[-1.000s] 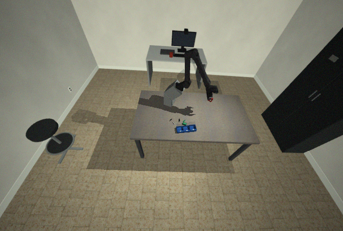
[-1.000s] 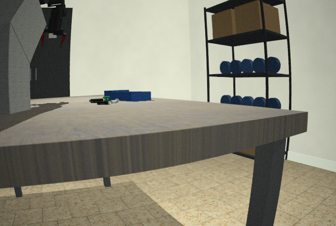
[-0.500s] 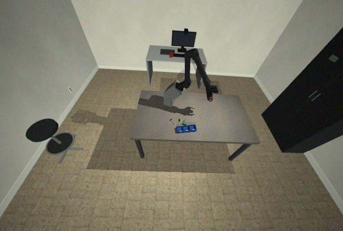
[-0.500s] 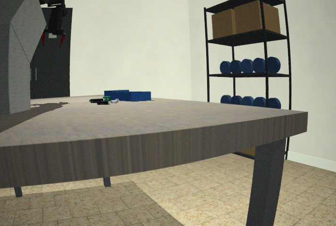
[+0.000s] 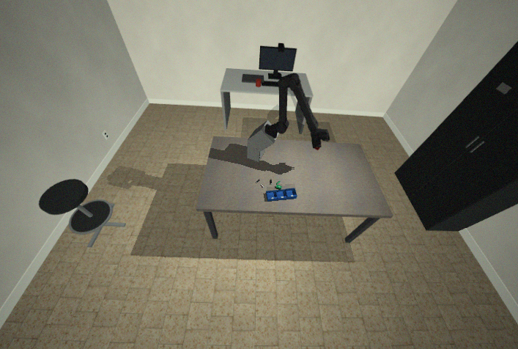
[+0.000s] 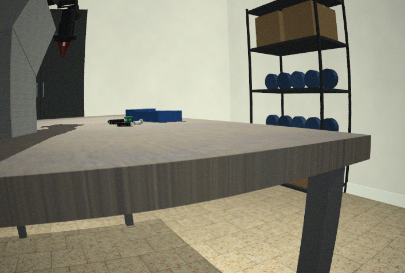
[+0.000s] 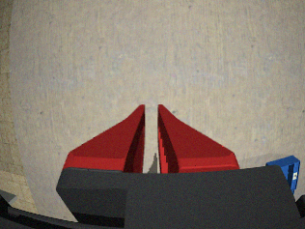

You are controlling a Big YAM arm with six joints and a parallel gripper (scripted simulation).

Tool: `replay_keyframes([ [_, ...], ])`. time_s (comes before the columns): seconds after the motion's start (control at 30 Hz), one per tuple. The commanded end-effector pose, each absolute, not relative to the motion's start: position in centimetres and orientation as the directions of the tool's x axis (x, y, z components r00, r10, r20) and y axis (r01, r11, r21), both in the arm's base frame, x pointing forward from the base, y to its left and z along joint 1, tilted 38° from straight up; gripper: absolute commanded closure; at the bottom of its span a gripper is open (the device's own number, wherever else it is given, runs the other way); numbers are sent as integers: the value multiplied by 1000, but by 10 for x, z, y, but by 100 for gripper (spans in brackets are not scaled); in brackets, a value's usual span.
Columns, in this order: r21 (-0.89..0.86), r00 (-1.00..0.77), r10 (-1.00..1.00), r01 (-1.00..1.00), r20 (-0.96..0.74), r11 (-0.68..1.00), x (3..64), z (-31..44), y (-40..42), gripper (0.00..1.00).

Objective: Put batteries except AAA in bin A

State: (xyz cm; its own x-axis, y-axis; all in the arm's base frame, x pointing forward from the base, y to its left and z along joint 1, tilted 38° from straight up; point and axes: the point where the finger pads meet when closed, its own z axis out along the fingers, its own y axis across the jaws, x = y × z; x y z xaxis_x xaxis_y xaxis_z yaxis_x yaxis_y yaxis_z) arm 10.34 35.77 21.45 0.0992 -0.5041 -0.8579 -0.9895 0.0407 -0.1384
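From above, small dark items (image 5: 264, 183) lie on the counter (image 5: 333, 185) (image 6: 209, 141) (image 7: 145, 57) near a row of blue bins (image 5: 281, 194) (image 6: 164, 116) (image 7: 285, 170). The exterior view shows the end effector (image 5: 316, 147) (image 6: 62, 57) (image 7: 151, 112) above the counter. In the wrist view, its red fingers stand nearly together, nothing between them.

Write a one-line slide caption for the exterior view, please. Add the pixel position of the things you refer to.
Narrowed red gripper fingers (image 6: 60, 48) hang empty above the table (image 6: 177, 167), away from small items (image 6: 124, 124) near the blue bins (image 6: 169, 116).
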Motion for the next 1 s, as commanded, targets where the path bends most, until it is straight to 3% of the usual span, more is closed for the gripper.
replay_keyframes([
  [0.0,-138,99,-504,-990,-858,41,103,215,358,91],
  [0.57,-138,99,-504,-990,-858,41,103,215,358,91],
  [0.9,-145,105,-494,-988,-863,44,122,164,396,91],
  [0.97,-89,15,-528,-989,-849,116,139,169,394,91],
])
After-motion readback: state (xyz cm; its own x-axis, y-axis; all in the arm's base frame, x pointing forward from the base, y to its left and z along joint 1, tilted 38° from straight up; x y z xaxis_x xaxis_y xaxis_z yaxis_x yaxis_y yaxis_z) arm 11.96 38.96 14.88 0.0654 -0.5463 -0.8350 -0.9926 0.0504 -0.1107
